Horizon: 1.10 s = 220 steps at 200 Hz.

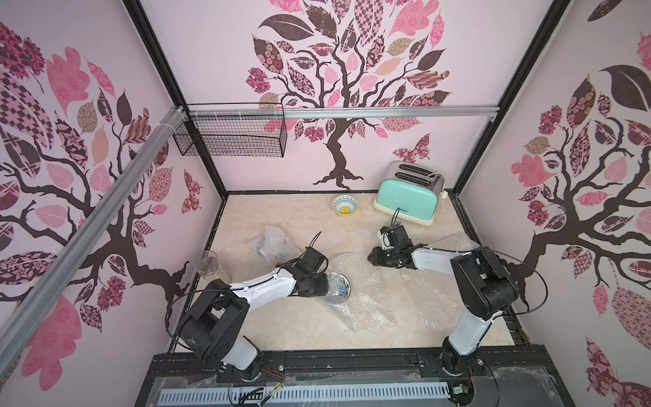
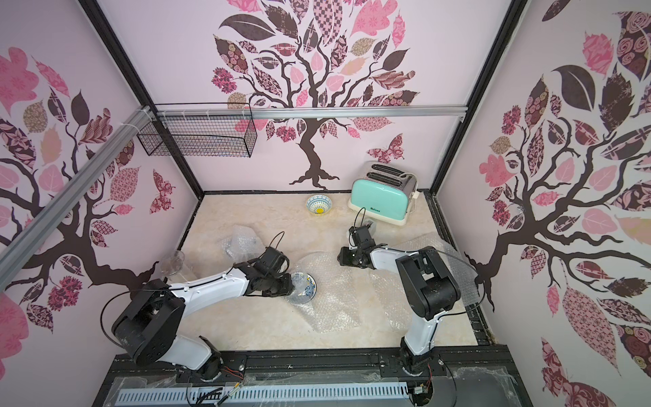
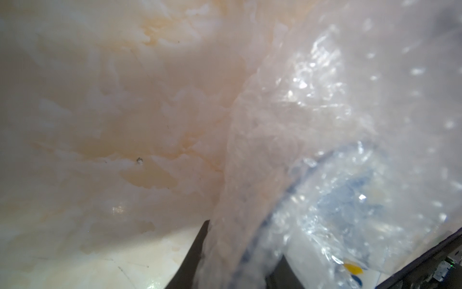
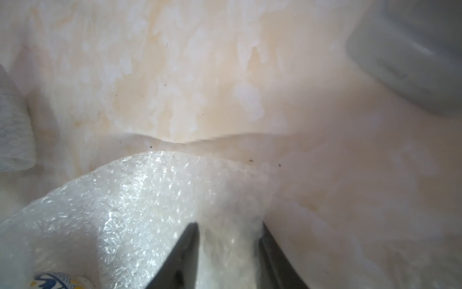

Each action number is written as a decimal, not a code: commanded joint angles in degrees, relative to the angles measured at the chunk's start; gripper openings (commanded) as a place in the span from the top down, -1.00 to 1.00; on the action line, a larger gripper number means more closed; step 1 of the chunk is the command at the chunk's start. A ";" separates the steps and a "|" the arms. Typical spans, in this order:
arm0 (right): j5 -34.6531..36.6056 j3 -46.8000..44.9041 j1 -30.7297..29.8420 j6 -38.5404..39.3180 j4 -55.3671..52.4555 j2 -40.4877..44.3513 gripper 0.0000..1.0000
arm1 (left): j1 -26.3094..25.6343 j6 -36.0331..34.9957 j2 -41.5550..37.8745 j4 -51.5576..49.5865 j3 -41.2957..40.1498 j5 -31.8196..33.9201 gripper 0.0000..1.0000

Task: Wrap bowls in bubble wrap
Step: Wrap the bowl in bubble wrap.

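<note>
- The bench [image 1: 299, 218], marbled cream, carries everything below the wall basket.
- A bubble wrap sheet [image 1: 366, 292] lies spread across the middle and near part of the bench, in sight in both top views.
- A second sheet [image 1: 429, 296] lies to its right, and the right arm covers part of it.
- A wire basket [image 1: 232, 137] hangs on the far wall, at the left, above the bench.
- A mint toaster [image 1: 408, 197] stands in the far right corner, close behind the right arm's wrist.
- The left gripper [image 3: 240, 250] reaches in from the left. Its jaws pinch a folded flap of the bubble wrap sheet at the bowl's rim.
- The right gripper [image 4: 228, 232] sits at the sheet's far edge. Its jaws straddle a raised hump of wrap that fills the gap, and I cannot tell whether they bite.
- A crumpled wrap bundle [image 1: 273, 243] lies at the left. It looks pale grey.
- A clear glass [image 1: 208, 262] stands at the bench's left edge.
- One bowl [image 1: 340, 287] sits on the sheet's left part. The flap and the left wrist hide its left side.
- Another bowl [image 1: 345, 205], with a yellow centre, stands bare by the far wall, left of the toaster.
</note>
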<state>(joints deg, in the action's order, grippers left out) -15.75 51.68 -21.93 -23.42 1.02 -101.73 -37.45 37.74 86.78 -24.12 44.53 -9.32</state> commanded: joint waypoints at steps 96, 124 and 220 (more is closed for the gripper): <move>-19.99 -12.84 -15.25 -0.56 13.46 24.12 1.00 | 0.32 -1.92 2.51 -1.33 -0.51 0.11 0.45; -22.29 -13.91 -20.42 -0.16 15.92 20.96 1.00 | 0.32 -1.71 2.87 -0.50 -0.67 -0.30 0.46; -22.80 -11.60 -26.09 2.76 14.93 8.90 1.00 | 0.40 -1.39 3.21 0.31 -0.16 -1.11 0.48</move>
<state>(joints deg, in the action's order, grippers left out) -36.88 38.15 -46.94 -22.61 17.17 -91.88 -36.99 36.99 88.16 -22.59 44.53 -10.63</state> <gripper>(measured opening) 0.061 0.263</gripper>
